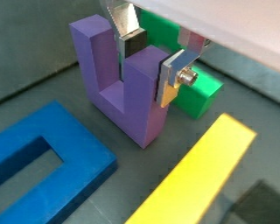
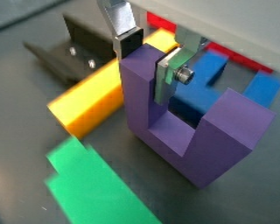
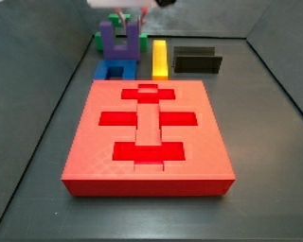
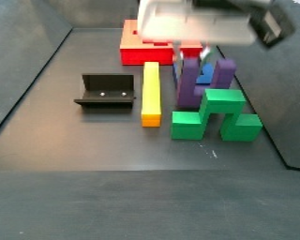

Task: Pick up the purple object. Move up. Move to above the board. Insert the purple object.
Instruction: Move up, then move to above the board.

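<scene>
Behind the board, your gripper pinches one prong of the purple object; next, lift straight up.

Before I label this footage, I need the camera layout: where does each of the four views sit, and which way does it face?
Wrist view: on the arm, looking down past the gripper, one finger either side of a prong of the purple object; green block behind.
Wrist view: opposite side of the gripper, facing the fixture.
Side view: beyond the board, looking along it; gripper at top.
Side view: opposite end, board farthest; blurred gripper.
All share the purple object.
</scene>
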